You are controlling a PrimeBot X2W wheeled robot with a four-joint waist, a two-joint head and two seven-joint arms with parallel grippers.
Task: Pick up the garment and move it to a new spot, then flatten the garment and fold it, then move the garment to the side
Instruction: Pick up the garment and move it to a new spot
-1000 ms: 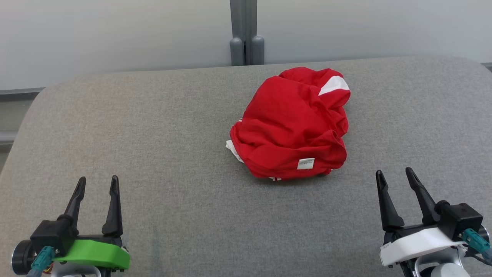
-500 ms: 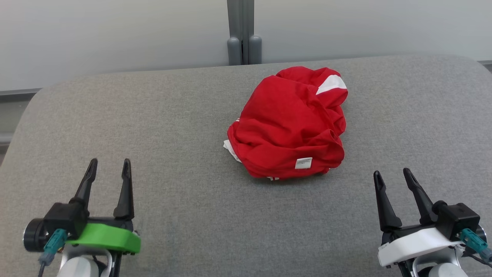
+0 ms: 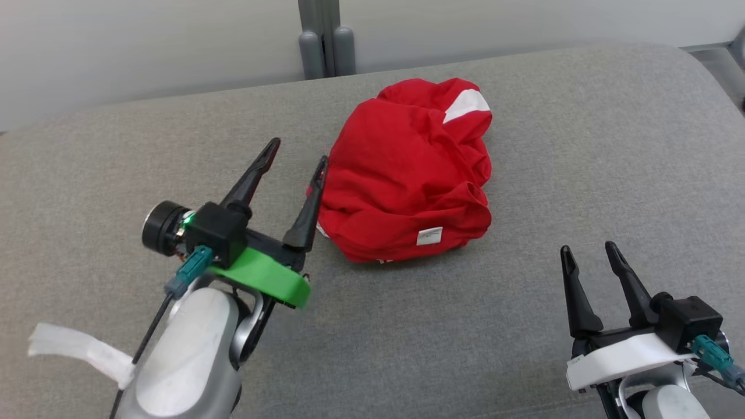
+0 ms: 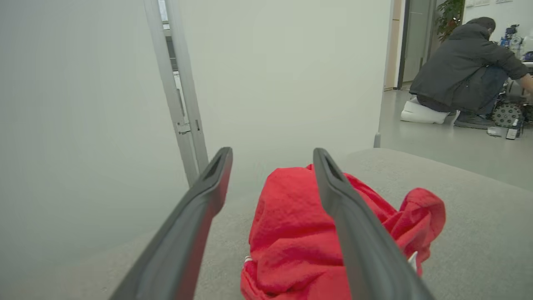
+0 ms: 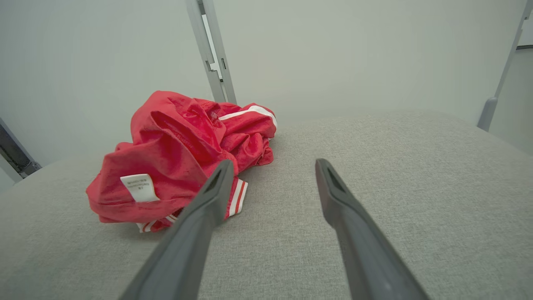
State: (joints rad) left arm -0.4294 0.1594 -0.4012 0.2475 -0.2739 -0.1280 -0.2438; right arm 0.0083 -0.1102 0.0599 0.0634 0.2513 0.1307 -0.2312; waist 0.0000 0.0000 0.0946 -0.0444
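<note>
On the grey padded table (image 3: 524,326), ctr-to-far part, lies the red garment (image 3: 407,169), bunched in a heap. Behind the table are pale wall panels (image 3: 145,46) w/ a grey post (image 3: 326,35) btwn them, just past the far edge. In the left wrist view, far bkgd, a person (image 4: 462,71) in a dark jacket crouches on the floor near a plant (image 4: 449,14), both well apart from the table. L gripper (image 3: 297,151) is at the garment's left side, jaws apart. Its inner finger lies along the heap's left edge; can't tell if it touches. R gripper (image 3: 587,248) is near-right, jaws apart, holding nothing, well apart from the cloth. A white strip (image 3: 75,349) sticks out beside the L forearm (image 3: 186,349).

Hidden: L inner finger covers part of the heap's left edge, and in the left wrist view it cuts across the cloth's middle. In the right wrist view that arm's own finger covers part of the red-white striped hem. Sleeves and neck can't be made out in the folds. Text on the label (image 3: 429,235) is too small to read.

Long axis runs near-to-far, far end leaning right. The label is at the near end, a white patch (image 3: 465,105) at the far-right end.
</note>
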